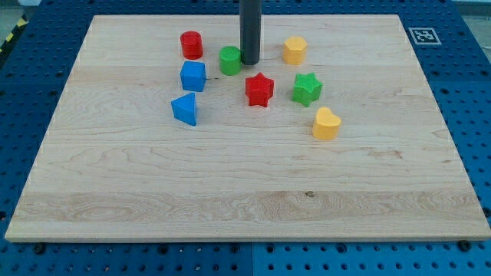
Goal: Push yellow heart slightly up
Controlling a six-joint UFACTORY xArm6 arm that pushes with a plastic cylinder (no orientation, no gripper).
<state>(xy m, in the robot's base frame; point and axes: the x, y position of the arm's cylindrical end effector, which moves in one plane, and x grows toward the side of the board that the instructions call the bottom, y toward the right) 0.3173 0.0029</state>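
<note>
my rod stands upright from the view's top, with no pincer to open or close. my tip (250,61) rests beside the green cylinder (229,60), at its right. the yellow heart (325,123) sits well apart, down-right of the tip. closer lie the green star (307,88) and red star (259,89), just below.

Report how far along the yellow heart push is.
Done: nothing visible yet; the yellow heart sits untouched below the green star. In hand: my tip is far off, beside the green cylinder near the view's top. Left: get below the heart, then push it slightly up.
</note>
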